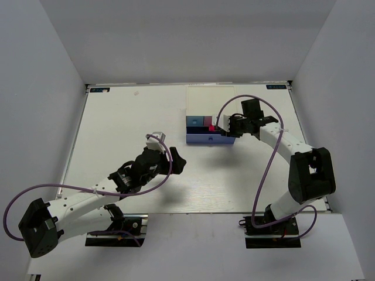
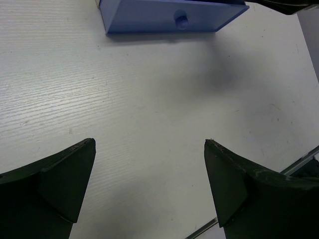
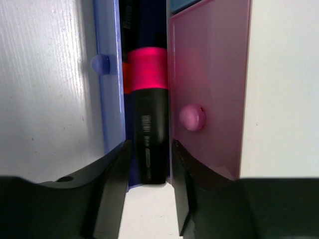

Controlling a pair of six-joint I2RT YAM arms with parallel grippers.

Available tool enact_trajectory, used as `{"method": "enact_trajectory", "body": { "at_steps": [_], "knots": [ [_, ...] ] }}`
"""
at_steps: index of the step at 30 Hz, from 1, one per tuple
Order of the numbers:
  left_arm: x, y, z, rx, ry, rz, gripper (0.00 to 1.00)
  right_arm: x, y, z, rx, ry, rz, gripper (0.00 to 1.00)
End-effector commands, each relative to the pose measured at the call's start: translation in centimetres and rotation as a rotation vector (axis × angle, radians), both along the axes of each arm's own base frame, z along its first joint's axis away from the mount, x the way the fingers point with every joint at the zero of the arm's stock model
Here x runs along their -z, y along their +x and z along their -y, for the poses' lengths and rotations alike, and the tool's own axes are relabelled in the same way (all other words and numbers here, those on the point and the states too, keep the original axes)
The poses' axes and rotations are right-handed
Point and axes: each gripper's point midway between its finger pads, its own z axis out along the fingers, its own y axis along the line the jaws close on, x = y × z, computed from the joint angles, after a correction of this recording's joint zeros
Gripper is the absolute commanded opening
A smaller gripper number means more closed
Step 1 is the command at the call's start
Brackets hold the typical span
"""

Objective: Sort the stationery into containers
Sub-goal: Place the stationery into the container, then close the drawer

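Right end effector [image 3: 149, 144]: your fingers [image 3: 112, 189] flank the pink-capped highlighter [image 3: 148, 119] inside the open blue drawer [image 3: 110, 99]; clamped or loose, you cannot tell.
Left end effector [image 2: 149, 142]: fingers apart, above the surface [image 2: 149, 89].

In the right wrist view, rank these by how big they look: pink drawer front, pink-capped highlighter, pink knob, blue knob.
1. pink drawer front
2. pink-capped highlighter
3. pink knob
4. blue knob: it looks only slightly smaller and is seen side-on, so this last pair is unsure.
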Motion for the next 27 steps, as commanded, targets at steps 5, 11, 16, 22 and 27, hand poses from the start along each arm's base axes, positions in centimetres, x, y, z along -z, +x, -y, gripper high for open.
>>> {"method": "enact_trajectory", "body": {
  "at_steps": [5, 11, 16, 22, 27],
  "knots": [
    [-1.7, 0.3, 0.3, -0.002, -0.042, 0.031, 0.99, -0.1, 0.4, -0.2, 0.022, 0.009, 0.025, 0.52],
    [-1.8, 0.2, 0.1, -0.002, -0.042, 0.031, 0.99, -1.5, -0.2, -0.5, 0.021, 0.055, 0.030, 0.36],
    [-1.6, 0.1, 0.0, -0.005, -0.049, 0.026, 0.99, -1.9, -2.5, -1.4, -0.057, 0.100, -0.030, 0.00],
    [-1.6, 0.1, 0.0, -0.005, -0.049, 0.026, 0.99, 1.3, -8.2, -1.9, -0.302, 0.034, -0.265, 0.00],
    [-1.6, 0.1, 0.0, -0.005, -0.049, 0.026, 0.99, 2.8, -5.8, -2.4, -0.267, 0.001, -0.233, 0.00]
  ]
}}
